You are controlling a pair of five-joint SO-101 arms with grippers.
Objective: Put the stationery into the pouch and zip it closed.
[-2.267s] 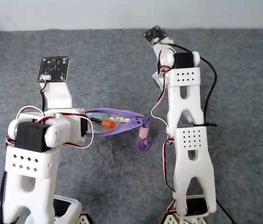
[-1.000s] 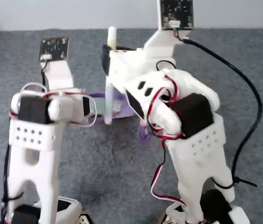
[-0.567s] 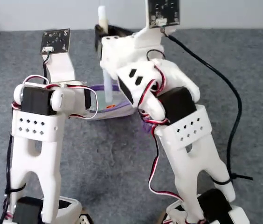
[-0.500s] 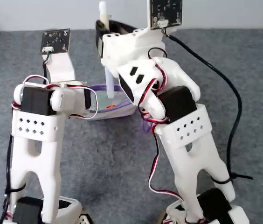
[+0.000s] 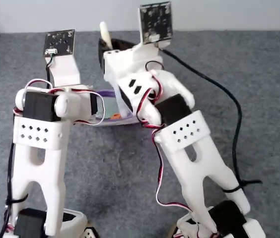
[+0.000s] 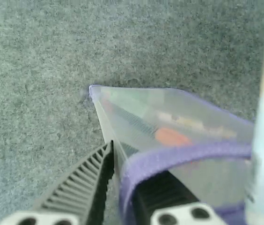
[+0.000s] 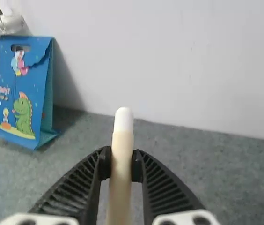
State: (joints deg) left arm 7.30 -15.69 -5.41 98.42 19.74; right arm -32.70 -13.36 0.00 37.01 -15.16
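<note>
A translucent pouch (image 5: 109, 106) with a purple zipper band (image 6: 188, 153) lies on the grey carpet between the arms. Its mouth is held up, and an orange item (image 6: 169, 137) and other stationery show through its wall. My left gripper (image 6: 113, 151) is shut on the pouch's rim near one corner. Above the pouch's mouth, my right gripper (image 7: 121, 161) is shut on a white pen (image 7: 121, 140). The pen (image 5: 105, 35) stands nearly upright, its top above the gripper (image 5: 111, 54). Its lower part (image 6: 263, 140) hangs beside the pouch's opening; its tip is hidden.
Grey carpet (image 5: 259, 79) covers the table around both arms. A blue gift bag (image 7: 22, 93) with a dinosaur print stands against the white wall at the far edge. The right arm's black cable (image 5: 229, 109) trails over the carpet.
The right arm swung in from the back right with the pen and now holds it over the pouch, shifting a little left. The left arm kept holding the pouch's rim.
</note>
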